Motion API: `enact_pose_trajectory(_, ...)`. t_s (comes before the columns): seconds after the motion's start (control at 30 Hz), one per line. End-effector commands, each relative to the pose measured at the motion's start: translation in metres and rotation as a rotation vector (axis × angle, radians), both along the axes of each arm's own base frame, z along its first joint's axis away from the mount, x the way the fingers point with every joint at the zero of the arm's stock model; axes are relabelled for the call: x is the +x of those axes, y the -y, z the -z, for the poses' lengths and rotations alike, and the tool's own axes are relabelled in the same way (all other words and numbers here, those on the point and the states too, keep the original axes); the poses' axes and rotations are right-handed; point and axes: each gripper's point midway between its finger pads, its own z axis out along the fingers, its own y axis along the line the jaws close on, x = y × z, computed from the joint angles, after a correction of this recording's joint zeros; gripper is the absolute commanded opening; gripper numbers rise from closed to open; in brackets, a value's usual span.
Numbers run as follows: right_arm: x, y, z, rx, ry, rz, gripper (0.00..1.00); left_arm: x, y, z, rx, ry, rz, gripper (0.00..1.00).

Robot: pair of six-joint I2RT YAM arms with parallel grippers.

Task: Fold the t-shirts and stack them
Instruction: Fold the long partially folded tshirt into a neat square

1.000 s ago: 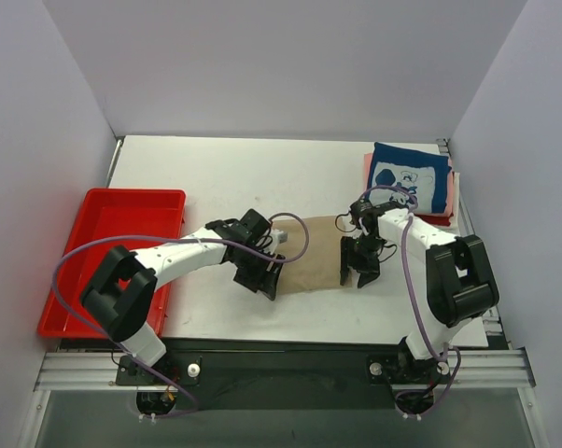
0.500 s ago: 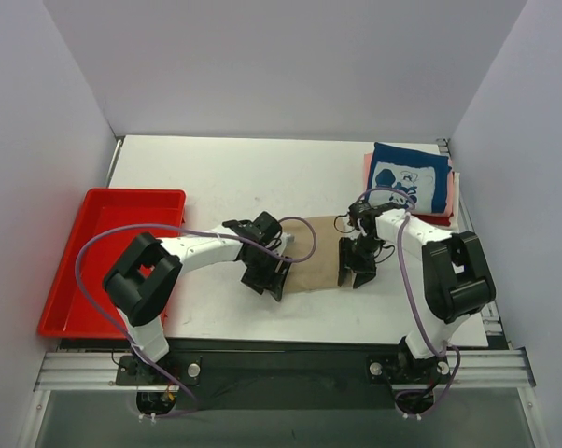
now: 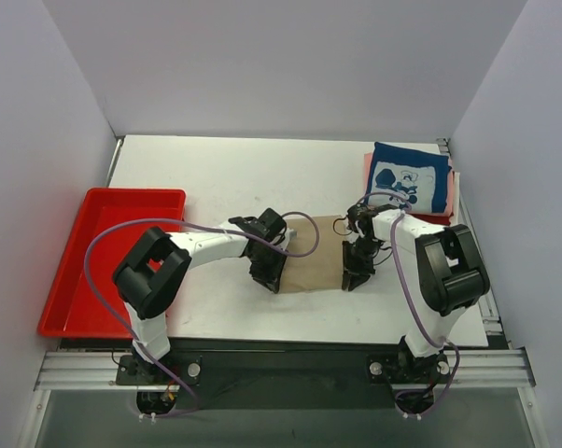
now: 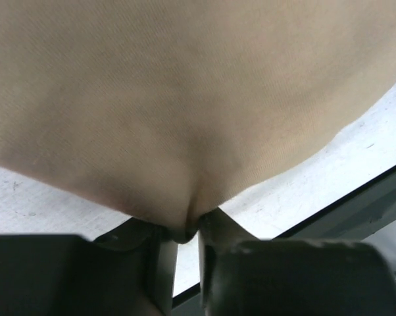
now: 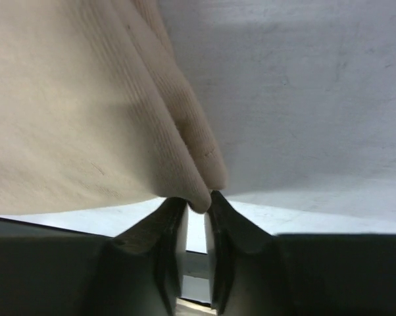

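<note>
A folded tan t-shirt (image 3: 311,254) lies flat on the white table between my two arms. My left gripper (image 3: 270,274) is at its near left corner; in the left wrist view the jaws are pinched on a fold of the tan cloth (image 4: 185,131) at the left gripper (image 4: 183,232). My right gripper (image 3: 354,273) is at the shirt's near right edge, and the right wrist view shows the right gripper (image 5: 198,205) shut on the layered tan hem (image 5: 86,118). A navy t-shirt (image 3: 410,177) with white print tops a stack at the back right, over a pink one (image 3: 367,170) and a red one (image 3: 438,220).
A red plastic tray (image 3: 76,299) sits at the left edge of the table. The grey side walls stand close on both sides. The table's near edge and the metal rail (image 3: 281,369) run just below the grippers.
Both grippers have closed down onto the tan shirt's near edge. The left gripper slid a little right onto the cloth; the right one barely moved.
</note>
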Motion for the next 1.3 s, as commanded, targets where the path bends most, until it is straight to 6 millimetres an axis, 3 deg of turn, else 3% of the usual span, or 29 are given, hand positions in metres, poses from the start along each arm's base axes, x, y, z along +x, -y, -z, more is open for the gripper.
enact_pose_trajectory(0.0, -0.002, 0.002, 0.002, -0.018, -0.021, 0.002, 0.15, 0.009, -0.003, 0.012, 0.032, 0.044, 0.001, 0.24)
enact_pose_trajectory(0.03, -0.001, 0.002, 0.0, -0.018, -0.015, 0.005, 0.07, 0.01, -0.004, 0.012, 0.038, 0.047, 0.001, 0.12)
enact_pose_trajectory(0.1, 0.002, 0.002, -0.005, -0.016, -0.001, 0.01, 0.01, 0.011, -0.01, 0.011, 0.066, 0.064, 0.002, 0.01)
enact_pose_trajectory(0.23, 0.005, 0.006, -0.014, -0.035, 0.013, 0.014, 0.0, 0.023, -0.03, 0.004, 0.164, 0.145, 0.018, 0.0)
enact_pose_trajectory(0.37, 0.007, 0.011, -0.027, -0.052, 0.029, 0.006, 0.0, 0.038, -0.046, -0.018, 0.246, 0.241, 0.089, 0.0)
enact_pose_trajectory(0.53, 0.011, 0.013, -0.041, -0.06, 0.059, -0.007, 0.0, 0.052, -0.052, -0.043, 0.277, 0.338, 0.178, 0.0)
enact_pose_trajectory(0.8, 0.004, 0.004, -0.04, -0.043, 0.026, -0.04, 0.0, 0.031, -0.041, -0.048, 0.294, 0.356, 0.305, 0.0)
enact_pose_trajectory(1.03, -0.009, 0.011, -0.037, -0.068, -0.009, -0.053, 0.0, 0.005, -0.036, -0.046, 0.271, 0.314, 0.363, 0.0)
enact_pose_trajectory(1.1, -0.013, 0.013, -0.037, -0.078, -0.025, -0.059, 0.0, -0.003, -0.03, -0.046, 0.219, 0.281, 0.346, 0.03)
enact_pose_trajectory(1.13, -0.016, 0.014, -0.036, -0.082, -0.037, -0.058, 0.0, -0.01, -0.028, -0.046, 0.191, 0.256, 0.337, 0.16)
enact_pose_trajectory(1.27, -0.027, 0.016, -0.032, -0.091, -0.07, -0.059, 0.0, -0.032, -0.02, -0.049, 0.104, 0.17, 0.323, 0.48)
